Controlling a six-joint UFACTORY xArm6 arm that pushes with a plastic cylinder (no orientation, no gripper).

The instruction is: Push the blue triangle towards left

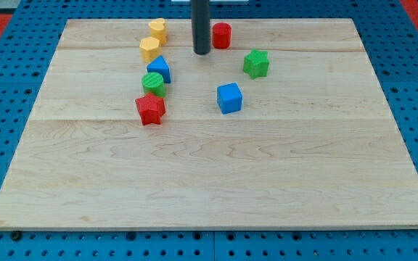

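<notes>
The bench [216,181] is light wood with thin lines in it. On it sit two yellow blocks [157,30] [149,48], a blue triangle [159,69], a blue cube [229,98], a green round block [152,83], a green star [255,64], a red star [150,109] and a red block [222,35]. My tip [202,52] is dark grey.

The dark rod comes straight down from the view's top edge, standing upright and a little left of centre. My tip [202,52] rests at table height near the view's top, touching nothing.
</notes>
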